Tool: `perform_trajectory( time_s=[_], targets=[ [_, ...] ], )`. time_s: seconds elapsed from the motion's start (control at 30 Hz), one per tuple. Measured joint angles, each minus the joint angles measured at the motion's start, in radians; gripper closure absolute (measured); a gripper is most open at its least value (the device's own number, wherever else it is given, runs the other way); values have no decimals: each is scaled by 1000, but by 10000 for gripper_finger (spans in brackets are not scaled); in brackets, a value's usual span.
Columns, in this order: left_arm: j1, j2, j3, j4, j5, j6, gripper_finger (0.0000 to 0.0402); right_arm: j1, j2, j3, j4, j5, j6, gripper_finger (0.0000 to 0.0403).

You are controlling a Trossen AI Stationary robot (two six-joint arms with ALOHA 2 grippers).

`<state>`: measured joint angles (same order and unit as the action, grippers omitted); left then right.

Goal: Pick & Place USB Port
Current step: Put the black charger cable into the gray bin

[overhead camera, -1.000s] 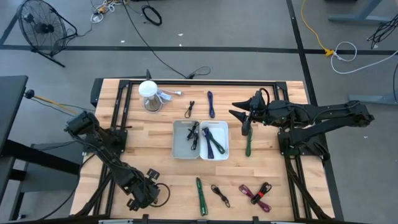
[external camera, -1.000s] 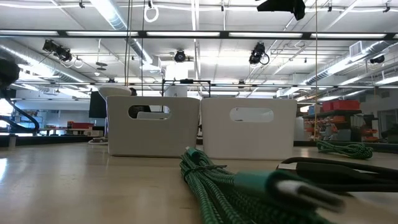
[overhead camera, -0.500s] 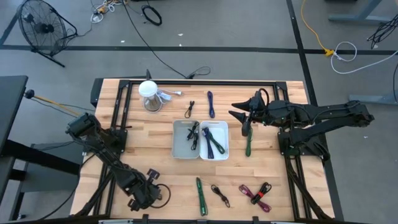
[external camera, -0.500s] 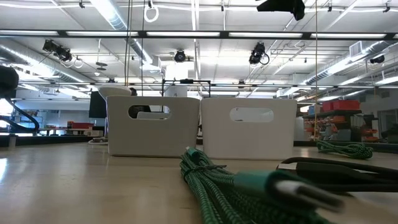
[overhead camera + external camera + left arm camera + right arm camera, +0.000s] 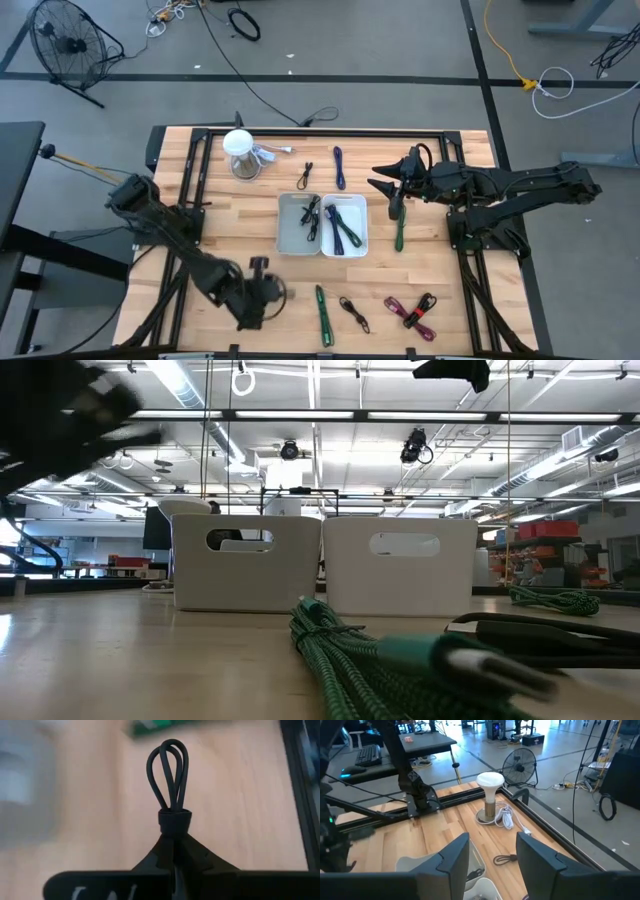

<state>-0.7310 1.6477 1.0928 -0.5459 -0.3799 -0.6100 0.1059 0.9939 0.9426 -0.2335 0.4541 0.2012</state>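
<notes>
- Black USB cable (image 5: 170,775) — a thin dark cord folded into a small bundle, its loops standing up like two narrow petals and cinched by a black band at the base; it sits pinched in the left gripper (image 5: 172,842), whose fingers are closed on it just below the band.
- Left gripper in the high view (image 5: 262,292) is over the near part of the wooden table (image 5: 240,225), just beside the green cable (image 5: 322,312) lying there.
- Right gripper (image 5: 385,182) hangs over the far right part of the table, beside the two white bins (image 5: 322,224), its jaws parted and holding nothing.
- White bins already hold cables — dark ones in the left bin, blue and green in the right.
- More bundled cables lie on the table: a black one (image 5: 352,312) and a purple one (image 5: 410,310) near the front edge.
</notes>
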Motion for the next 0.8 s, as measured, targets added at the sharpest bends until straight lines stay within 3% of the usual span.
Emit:
perform_trajectory(
  time_s=[0.13,0.43,0.8],
  targets=[
    [50,-55,25,-39,-155,-8,391,0,0,-20,2,0,0,238],
    [158,-162,29,-46,-396,-41,391,0,0,-36,-13,-25,-48,238],
    [346,-156,28,-39,-457,-103,391,1,0,-36,-8,-25,-171,238]
  ],
)
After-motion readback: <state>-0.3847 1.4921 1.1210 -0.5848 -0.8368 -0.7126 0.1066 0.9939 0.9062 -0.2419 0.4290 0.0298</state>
